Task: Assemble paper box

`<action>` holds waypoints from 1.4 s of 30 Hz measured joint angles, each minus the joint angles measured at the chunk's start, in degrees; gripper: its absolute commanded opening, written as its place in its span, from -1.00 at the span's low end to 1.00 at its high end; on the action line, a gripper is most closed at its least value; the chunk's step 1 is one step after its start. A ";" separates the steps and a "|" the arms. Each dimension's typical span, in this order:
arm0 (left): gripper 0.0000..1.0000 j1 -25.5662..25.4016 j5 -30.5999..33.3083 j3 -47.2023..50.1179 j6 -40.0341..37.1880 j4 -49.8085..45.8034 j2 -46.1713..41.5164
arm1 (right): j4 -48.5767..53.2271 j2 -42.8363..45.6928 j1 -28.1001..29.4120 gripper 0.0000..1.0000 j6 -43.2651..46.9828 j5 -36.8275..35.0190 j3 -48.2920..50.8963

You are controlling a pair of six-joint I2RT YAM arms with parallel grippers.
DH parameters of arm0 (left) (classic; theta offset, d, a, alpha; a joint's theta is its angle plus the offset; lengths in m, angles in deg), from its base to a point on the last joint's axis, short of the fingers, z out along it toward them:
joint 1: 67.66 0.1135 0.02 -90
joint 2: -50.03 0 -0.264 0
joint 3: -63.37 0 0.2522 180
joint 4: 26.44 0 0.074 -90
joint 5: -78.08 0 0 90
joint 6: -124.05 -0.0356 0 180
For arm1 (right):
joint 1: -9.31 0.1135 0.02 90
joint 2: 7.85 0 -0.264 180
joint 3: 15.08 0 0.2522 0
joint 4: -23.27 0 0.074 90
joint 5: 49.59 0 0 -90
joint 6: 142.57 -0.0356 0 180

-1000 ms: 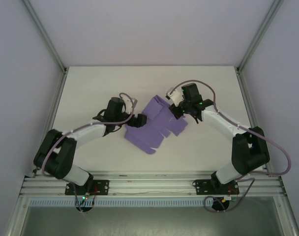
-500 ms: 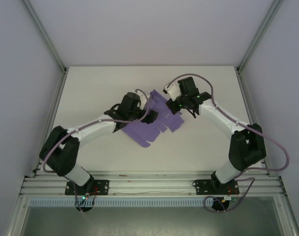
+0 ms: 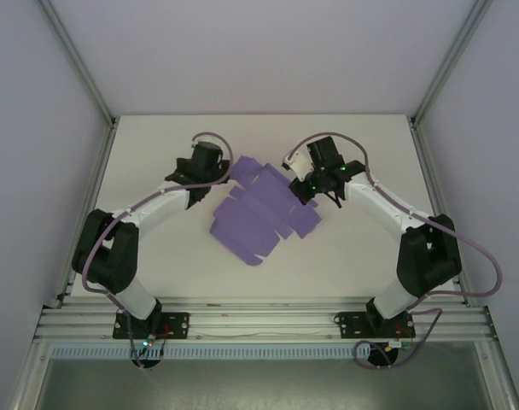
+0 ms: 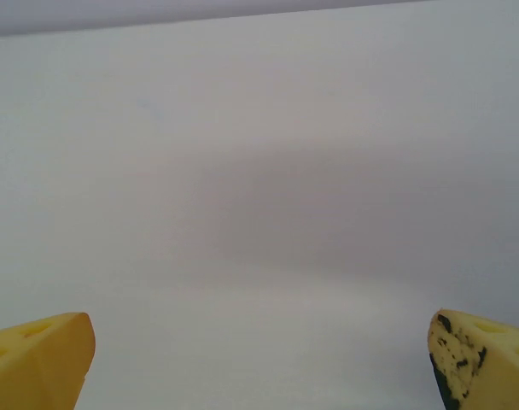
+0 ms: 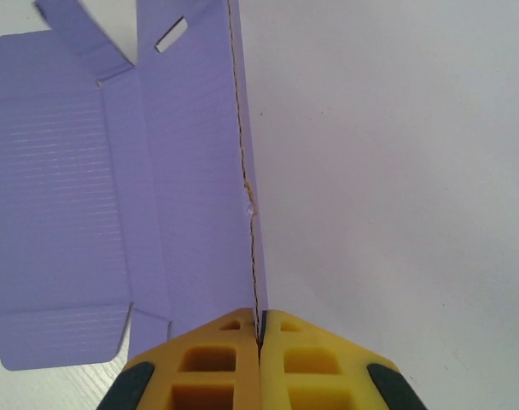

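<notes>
1. Work piece. The paper box [image 3: 264, 213] is an unfolded lavender die-cut sheet lying mostly flat near the middle of the table [image 3: 157, 145], between the two arms. In the top view it sits on a diagonal, one end towards the near-left and its broad side towards the right arm.

2. Right gripper [image 5: 259, 329]. I read the jaws as closed tight on the right-hand edge of the sheet; the yellow fingers [image 5: 212, 363] meet with only the paper's thickness between them. In the right wrist view that edge runs straight away from the jaws along the approach axis, and all the remaining panels, including a slotted flap [image 5: 172, 34], lie to the left of the grip. The held panel appears tilted up off the table (I cannot tell how steeply).

3. Left gripper [image 4: 259, 363]. The jaws stand wide apart and hold nothing. Its wrist view looks across bare table. In the top view it sits just beside the sheet's far-left corner [image 3: 210, 169], not touching as far as I can see.

4. Governing relation. The body of the sheet lies to the left of the pinched edge, so I judge that the next fold must swing that panel leftwards about a crease parallel to the right gripper's axis. The left arm is the free one and the nearer to the opposite side, so it is the candidate for bracing.
</notes>
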 measured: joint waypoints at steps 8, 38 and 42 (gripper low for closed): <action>1.00 0.17 -10.32 3.28 1.38 0.37 -0.09 | 0.35 -0.52 0.00 -1.00 0.17 -0.37 0.20; 0.89 10.19 -54.05 20.52 10.84 19.37 0.87 | -0.52 -0.59 -0.42 -1.00 -0.74 2.89 0.20; 0.88 9.07 -53.96 21.42 10.75 21.68 0.87 | -0.48 -0.61 -0.42 -1.00 -0.74 3.87 0.20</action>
